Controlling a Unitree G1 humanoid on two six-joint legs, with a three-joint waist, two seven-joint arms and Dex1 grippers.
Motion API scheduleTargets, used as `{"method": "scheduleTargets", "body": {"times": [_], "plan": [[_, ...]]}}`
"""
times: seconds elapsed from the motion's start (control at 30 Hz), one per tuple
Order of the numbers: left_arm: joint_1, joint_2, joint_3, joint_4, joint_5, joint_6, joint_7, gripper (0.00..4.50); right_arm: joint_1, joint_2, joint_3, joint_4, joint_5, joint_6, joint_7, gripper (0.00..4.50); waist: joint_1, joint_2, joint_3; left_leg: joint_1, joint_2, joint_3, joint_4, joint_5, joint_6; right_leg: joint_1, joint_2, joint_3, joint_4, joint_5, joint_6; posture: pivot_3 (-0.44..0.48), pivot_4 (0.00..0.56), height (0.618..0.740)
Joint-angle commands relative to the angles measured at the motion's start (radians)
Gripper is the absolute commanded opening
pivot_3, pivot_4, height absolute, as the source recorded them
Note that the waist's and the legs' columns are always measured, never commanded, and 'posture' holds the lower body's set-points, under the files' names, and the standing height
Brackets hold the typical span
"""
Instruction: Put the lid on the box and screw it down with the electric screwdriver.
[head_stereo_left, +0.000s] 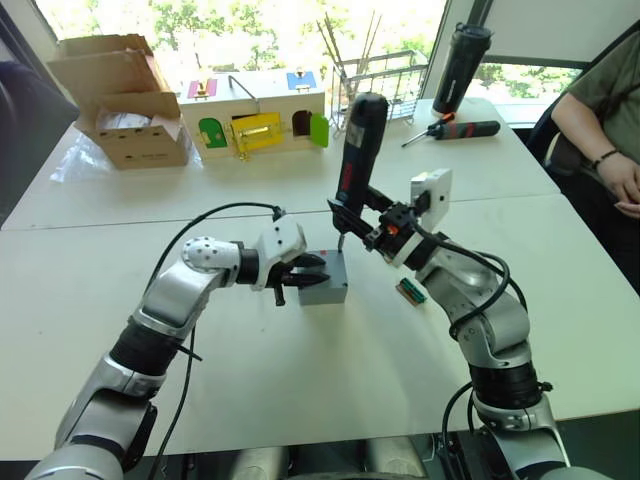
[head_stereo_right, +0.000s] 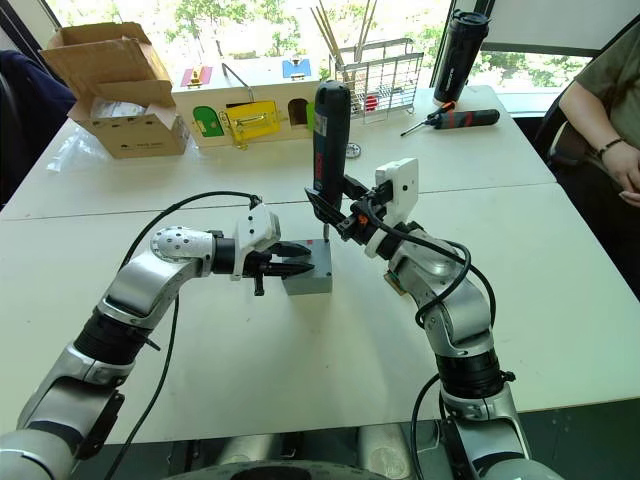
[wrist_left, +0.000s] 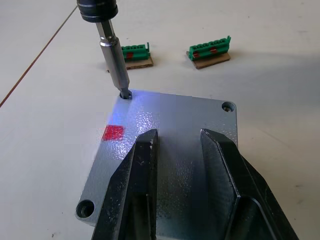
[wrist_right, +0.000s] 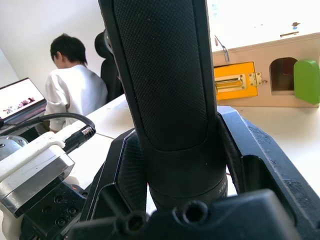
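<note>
Left eye view: the box (head_stereo_left: 323, 279) sits mid-tabletop (head_stereo_left: 300, 370) with the lid (head_stereo_left: 328, 262) already on top. The left gripper (head_stereo_left: 305, 270) reaches in from the robot's left, its fingers spread a little and resting over the lid, pressing or steadying rather than pinching it. The right gripper (head_stereo_left: 362, 215) holds the electric screwdriver (head_stereo_left: 358, 158) upright, bit down on the lid's far corner.

Right eye view: same layout — tool vertical, tip at the lid corner away from the left gripper. Beyond, well apart: a cardboard box (head_stereo_right: 105, 85), a colourful wooden latch box (head_stereo_right: 245, 100), a wire basket (head_stereo_right: 385, 75), a tall black bottle (head_stereo_right: 460, 55), a hand screwdriver (head_stereo_right: 455, 120). A person's arm (head_stereo_right: 610, 110) shows at the right edge.

Left wrist view: the two black fingers (wrist_left: 145, 185) lie partly open across the lid, nothing gripped between them. The bit (wrist_left: 114, 60) sits in one corner hole. Two other corner holes in sight look empty, no screw heads visible; the fourth is hidden. A red mark (wrist_left: 113, 132) on the lid, and two green connectors (wrist_left: 209, 50) on the tabletop beyond.

Right wrist view: fingers (wrist_right: 250, 160) clamped on the screwdriver's body.

Progress, by judgement: lid placed — screwing looks to be at its first corner, remaining corners left.
</note>
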Motion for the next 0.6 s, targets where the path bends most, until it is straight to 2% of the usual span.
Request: {"method": "scheduleTargets", "body": {"times": [0.03, 0.6], "plan": [[0.017, -0.003, -0.017, 0.005, 0.019, -0.001, 0.007, 1.34, 0.053, 0.001, 0.082, 0.059, -0.029, 0.043, 0.019, 1.76, 0.0, -0.001, -0.002, 0.003, 0.0, 0.0, -0.001, 0.0, 0.0, 0.002, 0.0, 0.0, 0.0, 0.0, 0.0, 0.0, 0.15, 0.74], [0.021, 0.001, -0.01, 0.014, 0.027, 0.006, 0.015, 1.34, 0.051, 0.009, 0.082, 0.097, -0.064, 0.022, 0.02, 1.76, 0.001, -0.003, -0.011, 0.006, 0.001, -0.001, -0.002, -0.002, 0.004, 0.004, 0.002, 0.003, -0.003, 0.0, 0.0, 0.0, 0.15, 0.74]]}}
